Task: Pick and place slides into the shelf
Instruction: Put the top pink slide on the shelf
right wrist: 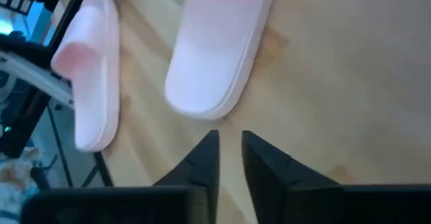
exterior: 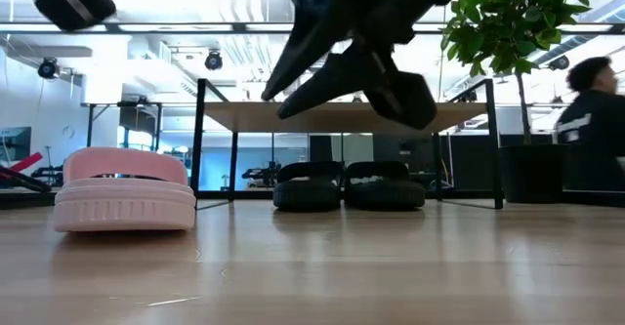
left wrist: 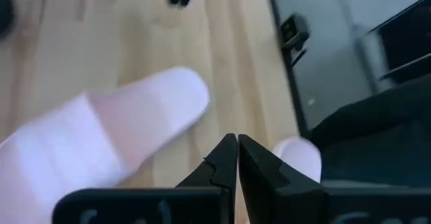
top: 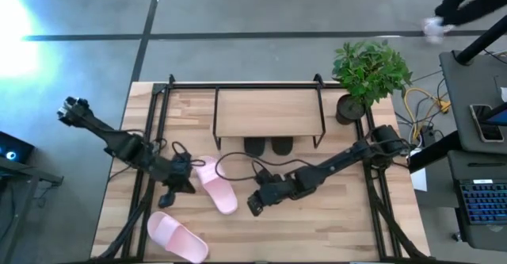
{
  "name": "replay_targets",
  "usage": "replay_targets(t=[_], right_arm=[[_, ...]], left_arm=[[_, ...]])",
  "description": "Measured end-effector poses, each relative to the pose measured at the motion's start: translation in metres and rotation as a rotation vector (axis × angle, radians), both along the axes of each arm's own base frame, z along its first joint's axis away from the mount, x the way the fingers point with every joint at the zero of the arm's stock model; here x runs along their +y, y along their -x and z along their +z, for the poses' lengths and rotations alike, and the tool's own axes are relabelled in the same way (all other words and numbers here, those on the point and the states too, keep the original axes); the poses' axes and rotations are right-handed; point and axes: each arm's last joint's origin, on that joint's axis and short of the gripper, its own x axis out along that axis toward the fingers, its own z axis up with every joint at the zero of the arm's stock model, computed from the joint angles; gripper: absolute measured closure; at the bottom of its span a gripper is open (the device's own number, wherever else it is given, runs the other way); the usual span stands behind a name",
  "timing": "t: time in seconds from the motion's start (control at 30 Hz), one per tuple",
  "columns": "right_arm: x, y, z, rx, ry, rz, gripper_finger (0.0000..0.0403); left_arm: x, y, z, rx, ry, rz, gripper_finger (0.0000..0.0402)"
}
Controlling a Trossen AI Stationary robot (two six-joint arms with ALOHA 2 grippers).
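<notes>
right tool slightly parted, empty, just right of pink slide mid-desk | left tool clenched, empty, at its left | second pink slide near-left | high and low views only: black pair under shelf

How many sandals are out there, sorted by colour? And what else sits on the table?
Pink slides: 2, one mid-table, one near the front edge
Black slides: 2, side by side under the shelf
Shelf: 1
Potted plant: 1
Total: 6
</notes>
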Motion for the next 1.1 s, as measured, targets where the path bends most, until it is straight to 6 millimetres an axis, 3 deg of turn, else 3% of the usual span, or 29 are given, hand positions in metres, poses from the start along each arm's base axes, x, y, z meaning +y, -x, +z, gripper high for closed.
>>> replay_targets(t=[0.13, 0.27, 0.47, 0.6, 0.77, 0.93, 1.1], right_arm=[[0.009, 0.004, 0.0, -0.001, -0.006, 0.011, 0.0293], [0.016, 0.006, 0.001, -0.001, -0.03, 0.001, 0.0254], [0.022, 0.009, 0.001, 0.0, -0.051, -0.005, 0.0216], [0.026, 0.01, 0.002, -0.013, -0.063, -0.023, 0.0205], [0.028, 0.008, 0.004, -0.051, -0.083, -0.041, 0.0204], [0.025, 0.001, 0.012, -0.161, -0.176, -0.209, 0.0204], [0.021, -0.009, 0.015, -0.302, -0.285, -0.399, 0.0204]], left_arm=[[-0.011, 0.002, 0.025, 0.09, -0.099, 0.006, 0.0402], [-0.029, -0.005, 0.036, 0.159, -0.157, -0.041, 0.0402], [-0.064, -0.011, 0.025, 0.306, -0.261, -0.174, 0.0402], [-0.087, -0.005, 0.017, 0.455, -0.269, -0.302, 0.0402], [-0.114, 0.008, 0.015, 0.516, -0.244, -0.386, 0.0402], [-0.117, 0.014, 0.02, 0.472, -0.141, -0.214, 0.0402], [-0.09, 0.027, 0.049, 0.244, -0.003, 0.157, 0.0402]])
